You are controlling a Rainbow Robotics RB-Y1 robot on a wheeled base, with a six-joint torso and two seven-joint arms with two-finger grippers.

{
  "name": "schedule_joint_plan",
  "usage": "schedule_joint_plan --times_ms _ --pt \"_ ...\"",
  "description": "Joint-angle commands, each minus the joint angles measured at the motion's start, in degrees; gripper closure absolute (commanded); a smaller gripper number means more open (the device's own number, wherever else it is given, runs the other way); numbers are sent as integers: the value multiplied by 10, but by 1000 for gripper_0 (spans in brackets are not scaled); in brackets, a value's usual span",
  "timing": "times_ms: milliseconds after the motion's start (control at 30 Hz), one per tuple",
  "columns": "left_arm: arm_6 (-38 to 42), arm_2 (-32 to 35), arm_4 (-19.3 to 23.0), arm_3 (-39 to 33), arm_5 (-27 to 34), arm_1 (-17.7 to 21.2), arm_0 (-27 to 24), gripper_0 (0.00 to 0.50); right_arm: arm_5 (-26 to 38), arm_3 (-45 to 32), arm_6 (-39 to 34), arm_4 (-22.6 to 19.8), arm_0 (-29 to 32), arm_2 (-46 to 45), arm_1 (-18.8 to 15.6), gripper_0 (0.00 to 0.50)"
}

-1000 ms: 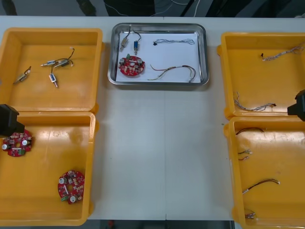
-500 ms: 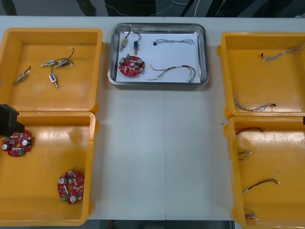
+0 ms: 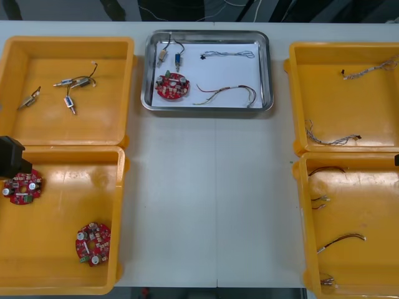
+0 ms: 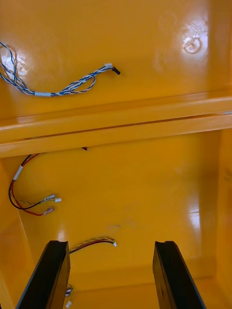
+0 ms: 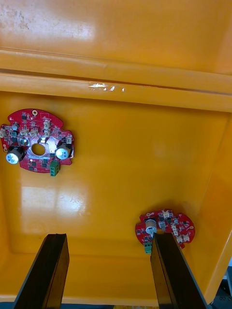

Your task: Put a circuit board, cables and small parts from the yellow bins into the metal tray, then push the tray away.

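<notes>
Far left bin (image 3: 68, 43), yellow, at the far left of the light table (image 3: 212, 205), with small metal parts (image 3: 70, 87) lying apart on its floor; near left bin (image 3: 120, 212) right next to it, closer to the robot, with two round red boards inside; first board (image 3: 22, 187) by the left wall, second board (image 3: 93, 243) well apart from it; left gripper (image 5: 108, 275) up over this bin, black fingers (image 5: 43, 270) spread wide, nothing between them, nothing held; in the left wrist view, second board just past one fingertip, first board farther off.

Metal tray (image 3: 207, 35) in the middle, at the far side of the table, white inside; in it a red circuit board (image 3: 172, 86) near the left wall, two more small parts (image 3: 168, 57) in the far left corner, a thin pale cable (image 3: 229, 54) with a black end along the far side, a red and yellow cable (image 3: 225, 93) along the near side; all lying apart.

Far right bin (image 3: 292, 93) with blue and white cables (image 3: 331, 139) in it; near right bin (image 3: 303, 224) with red and yellow cables (image 3: 340, 240) on its floor; right gripper (image 4: 111, 275) up over the near right bin, right fingers (image 4: 48, 275) wide open too, holding nothing; one cable end (image 4: 94, 243) down on the bin floor near the fingertips, not touched.
</notes>
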Motion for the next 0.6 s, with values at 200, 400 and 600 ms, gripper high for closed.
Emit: schedule_joint_plan --times_ms 200,400,600 --pt "-47 15 -4 -15 4 20 8 0 1 -4 12 -12 7 -12 -20 0" --pt "-47 15 -4 -15 4 20 8 0 1 -4 12 -12 7 -12 -20 0" --pt "-47 15 -4 -15 4 20 8 0 1 -4 12 -12 7 -12 -20 0"
